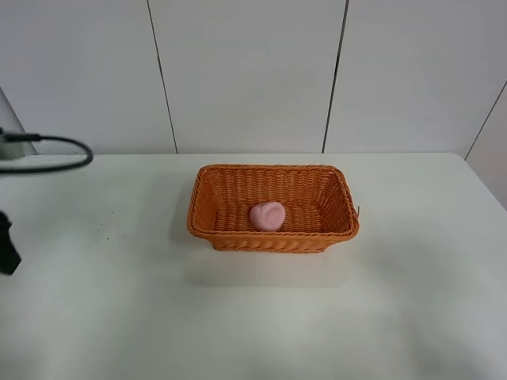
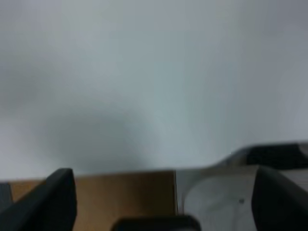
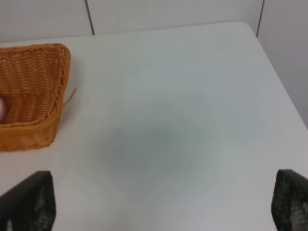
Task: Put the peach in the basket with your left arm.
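The pale-pink peach (image 1: pixel 268 215) lies inside the orange wicker basket (image 1: pixel 273 237) at the middle of the white table. A sliver of the peach (image 3: pixel 2 109) and one corner of the basket (image 3: pixel 33 91) show in the right wrist view. Only a dark part of the left arm (image 1: pixel 6 245) shows at the far left edge, well away from the basket. In the left wrist view my left gripper (image 2: pixel 163 197) is open and empty, facing a blurred pale surface. My right gripper (image 3: pixel 161 197) is open and empty over bare table to the right of the basket.
A black cable (image 1: pixel 55 154) loops in at the upper left. The white table (image 1: pixel 253 317) runs to a panelled wall behind and ends at its right edge (image 3: pixel 274 72). A brown surface (image 2: pixel 120 192) shows under the left gripper.
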You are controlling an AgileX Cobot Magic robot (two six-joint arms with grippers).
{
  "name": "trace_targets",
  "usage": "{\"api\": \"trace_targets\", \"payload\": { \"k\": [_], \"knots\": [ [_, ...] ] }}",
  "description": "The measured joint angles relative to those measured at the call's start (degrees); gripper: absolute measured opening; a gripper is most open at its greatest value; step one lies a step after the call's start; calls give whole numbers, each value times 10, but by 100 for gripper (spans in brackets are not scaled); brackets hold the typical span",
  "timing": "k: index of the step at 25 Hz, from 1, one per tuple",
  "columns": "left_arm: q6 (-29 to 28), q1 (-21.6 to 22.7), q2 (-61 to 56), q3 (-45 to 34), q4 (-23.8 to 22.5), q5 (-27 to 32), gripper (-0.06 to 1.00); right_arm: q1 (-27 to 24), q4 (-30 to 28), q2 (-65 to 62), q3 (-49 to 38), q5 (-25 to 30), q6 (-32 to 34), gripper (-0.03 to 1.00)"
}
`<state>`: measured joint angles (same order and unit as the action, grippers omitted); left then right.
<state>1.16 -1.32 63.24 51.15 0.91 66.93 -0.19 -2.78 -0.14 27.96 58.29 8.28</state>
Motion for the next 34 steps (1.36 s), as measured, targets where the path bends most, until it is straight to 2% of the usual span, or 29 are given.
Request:
{"api": "trace_targets", "payload": {
  "k": [6,10,25,34],
  "knots": [
    [0,0,-190,-158,-1,-17,85,0,0,0,0,0,0,69],
    [-1,0,-299,-219,-1,-49,85,0,0,0,0,0,0,69],
    [0,0,-617,-228,-2,-64,85,0,0,0,0,0,0,69],
    [0,0,-636,-229,-2,-64,85,0,0,0,0,0,0,69]
  ]
}}
